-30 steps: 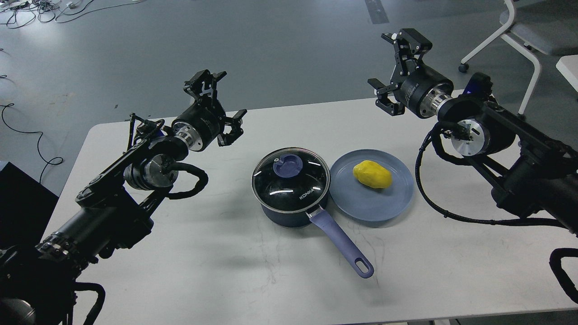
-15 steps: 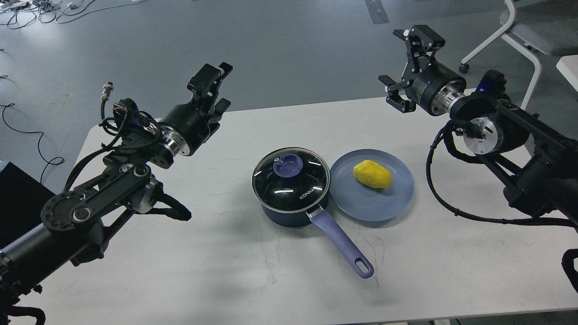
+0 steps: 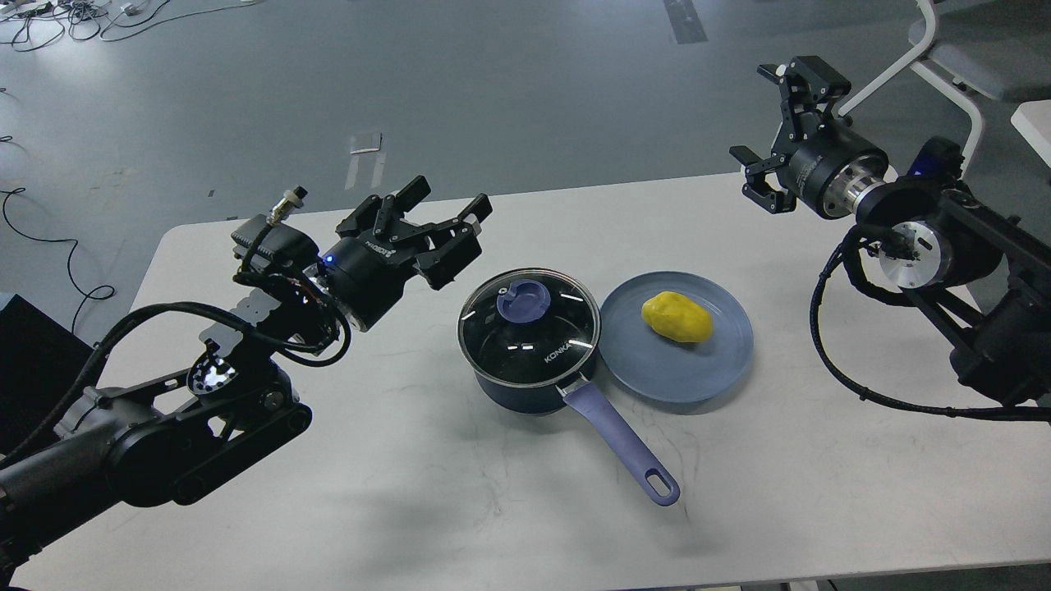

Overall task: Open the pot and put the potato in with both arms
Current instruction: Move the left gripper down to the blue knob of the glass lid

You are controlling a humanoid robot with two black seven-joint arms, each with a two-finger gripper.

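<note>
The dark navy pot [image 3: 534, 386] stands at the table's middle with its KONKA glass lid [image 3: 528, 327] on and a blue knob [image 3: 523, 299] on top. Its lavender handle [image 3: 624, 443] points to the front right. The yellow potato [image 3: 676, 317] lies on a blue-grey plate [image 3: 714, 369] just right of the pot. My left gripper [image 3: 447, 205] is open and empty, just left of the lid and pointing level toward the back right, past it. My right gripper [image 3: 776, 123] is open and empty, raised over the table's far right edge, well behind the plate.
The white table [image 3: 410, 492] carries only the pot and plate. A white chair [image 3: 961, 66] stands on the floor at the back right. Cables [image 3: 49, 16] lie on the floor at the back left. A black box [image 3: 33, 361] sits at the left edge.
My left arm has swung up and right, bringing its gripper from above the far left of the table to beside the pot lid. My right gripper has drifted to the right.
</note>
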